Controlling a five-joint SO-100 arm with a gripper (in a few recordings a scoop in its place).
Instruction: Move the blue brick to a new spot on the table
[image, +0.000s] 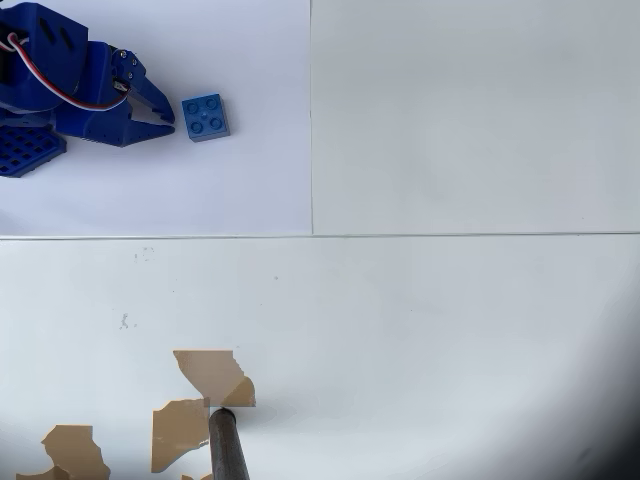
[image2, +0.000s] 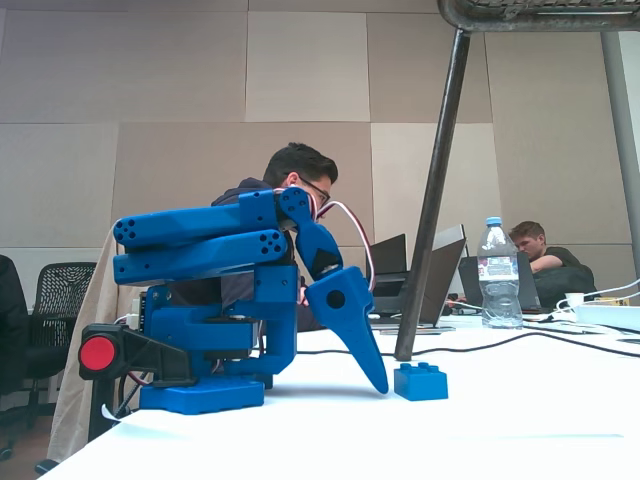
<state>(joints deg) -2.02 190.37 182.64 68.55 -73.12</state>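
The blue brick (image: 205, 117) (image2: 420, 381) lies flat and studs-up on the white table (image: 450, 330) (image2: 520, 420), near the top left in the overhead view. My gripper (image: 170, 127) (image2: 381, 385) is just left of it, a small gap away, with nothing in it. Its jaws stand together and point down at the table surface. The blue arm is folded low over its base at the left edge.
A dark slanted pole (image: 226, 445) (image2: 432, 200) stands on the table near brown chipped patches (image: 213, 375). A water bottle (image2: 497, 272), laptops and a black cable lie toward the far side. People sit behind the table. A wide white surface spreads right of the brick.
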